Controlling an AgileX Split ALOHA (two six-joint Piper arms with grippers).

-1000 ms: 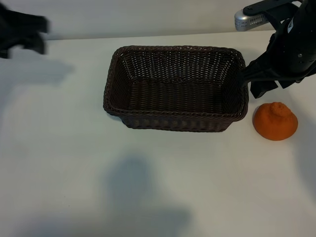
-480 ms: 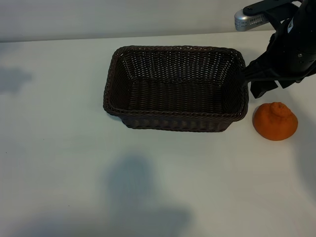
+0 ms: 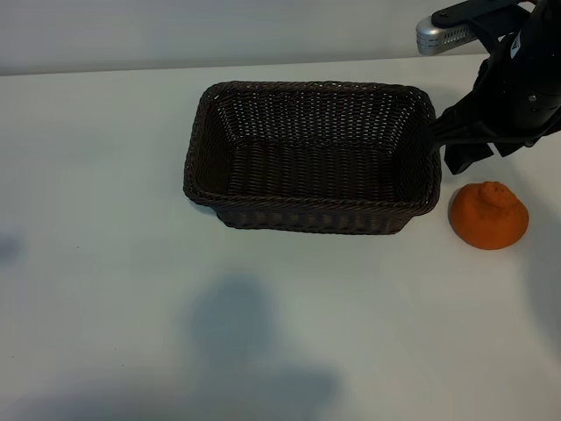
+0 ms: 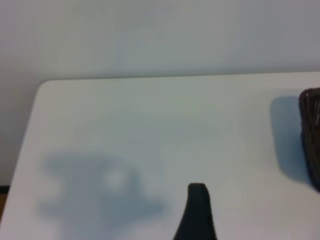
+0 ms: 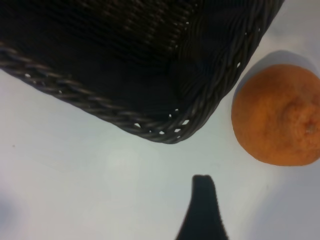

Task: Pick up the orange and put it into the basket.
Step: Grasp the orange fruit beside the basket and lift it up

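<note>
The orange [image 3: 488, 215] sits on the white table, just right of the basket's near right corner, and shows again in the right wrist view as the orange [image 5: 277, 115]. The dark brown wicker basket [image 3: 311, 215] stands mid-table with nothing inside. My right gripper [image 3: 449, 147] hovers at the basket's right end, just behind the orange and apart from it, open and holding nothing. One of its fingertips [image 5: 202, 200] shows over bare table. My left arm is out of the exterior view. One dark finger [image 4: 197, 215] of it shows over bare table, with no second finger beside it.
The table's far edge meets a pale wall [image 4: 160, 35]. In the left wrist view the table's rounded corner [image 4: 42, 87] shows, and the basket's end [image 4: 311, 135] lies off to one side.
The left arm, seen at the exterior view's upper left a second ago, has drawn out of that view, and its shadow has gone with it. The right arm, orange and basket have not moved.
</note>
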